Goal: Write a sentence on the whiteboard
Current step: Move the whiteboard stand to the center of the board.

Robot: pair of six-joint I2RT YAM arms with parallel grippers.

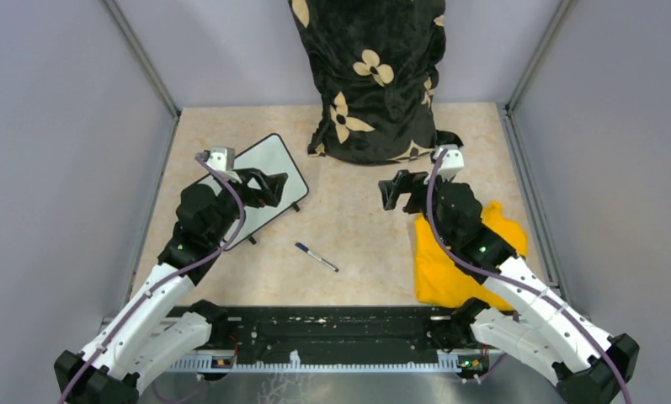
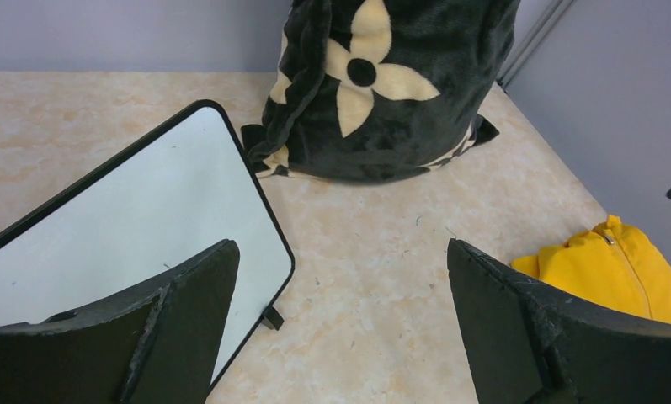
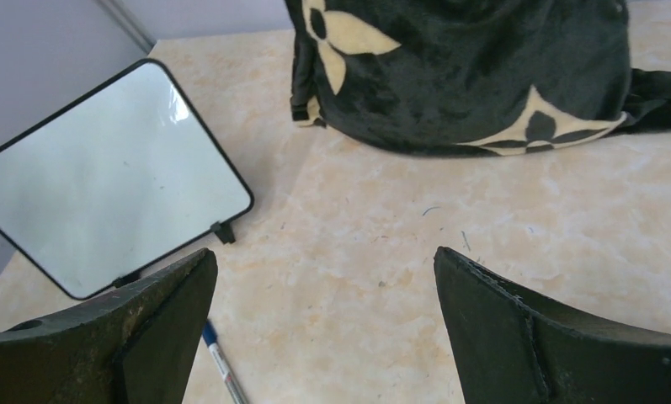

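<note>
**Both claws spread wide, whiteboard standing plain on the left**

The whiteboard (image 1: 268,158) is standing propped at a tilt on the beige marbled table (image 1: 348,223), turned at a diagonal. Its black rim and small black feet are showing, and its face is showing plain white with a soft glare.

The left gripper (image 1: 274,187) is hanging over the whiteboard's near right part. Its jaws are standing wide apart and holding nothing. Its fingertips are clear of the board.

The right gripper (image 1: 392,190) is hovering to the right of the whiteboard, well apart from it, above bare table. It is pointing back toward the board, with its jaws also gaping fully and gripping nothing.

A blue-capped marker (image 1: 316,257) is lying loose on the table off the whiteboard's near right corner. It is close to the board but not touching it, and neither gripper is touching it.

A black plush cloth with cream flowers (image 1: 374,76) is standing bunched up just beyond the whiteboard's far right corner.

A yellow zippered garment (image 1: 454,273) is lying crumpled far to the right of the whiteboard, partly under the right arm.
</note>
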